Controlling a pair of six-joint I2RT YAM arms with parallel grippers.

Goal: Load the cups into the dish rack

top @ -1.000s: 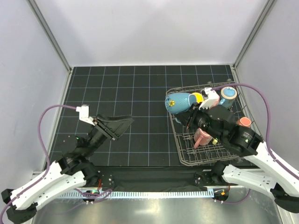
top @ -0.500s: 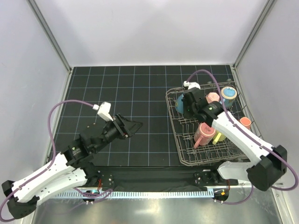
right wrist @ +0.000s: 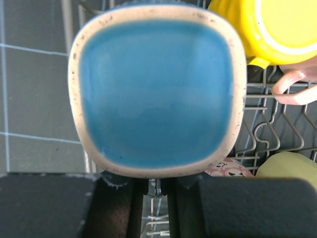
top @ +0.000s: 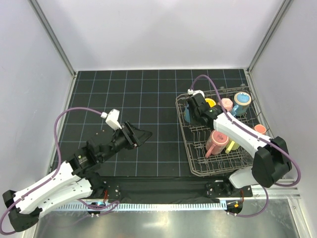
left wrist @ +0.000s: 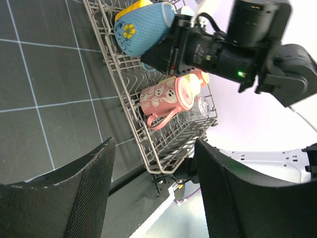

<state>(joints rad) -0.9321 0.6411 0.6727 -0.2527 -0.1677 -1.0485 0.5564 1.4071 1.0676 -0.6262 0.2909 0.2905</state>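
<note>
The other cups [top: 215,143] sit in the dish rack [top: 188,148], the right gripper [right wrist: 151,188] pinches the blue mug [right wrist: 156,91], likely the last, and the left gripper [top: 143,133] gapes empty.

The grey wire dish rack [top: 195,158] sits on the right of the tabletop. A blue flowered mug [left wrist: 141,27] is upside down at the rack's far left corner. A yellow mug [right wrist: 277,25] stands just beside it. A pink mug [top: 215,141] stands upside down mid-rack.
</note>
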